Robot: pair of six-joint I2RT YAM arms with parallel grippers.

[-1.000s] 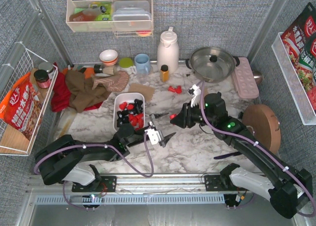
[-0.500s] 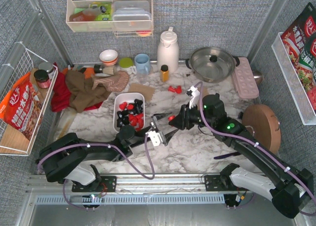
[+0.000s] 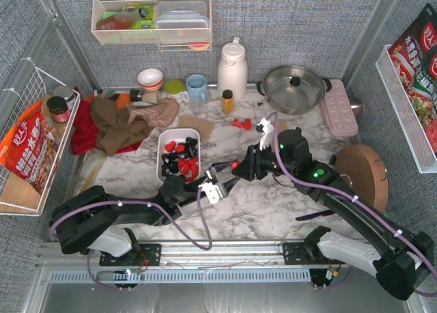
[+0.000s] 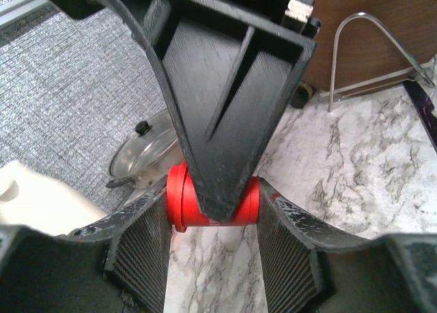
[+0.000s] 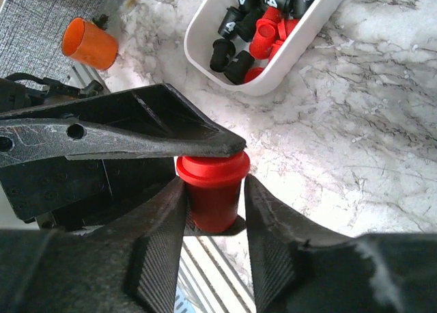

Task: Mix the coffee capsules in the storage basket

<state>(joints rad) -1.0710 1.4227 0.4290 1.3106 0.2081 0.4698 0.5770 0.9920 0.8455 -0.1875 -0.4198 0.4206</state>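
Pinches a red capsule by its sides with the right gripper, jaws narrow. Clamps the same capsule end to end with the left gripper, jaws half closed, each gripper's finger crossing the other's grip. Meets over the marble table, near its middle, just right of the storage basket. Holds there the coffee capsules, red and black jumbled together. Leaves two loose red capsules farther back on the table.

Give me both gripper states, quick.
Left gripper: closed on the red coffee capsule.
Right gripper: closed on the same red coffee capsule.
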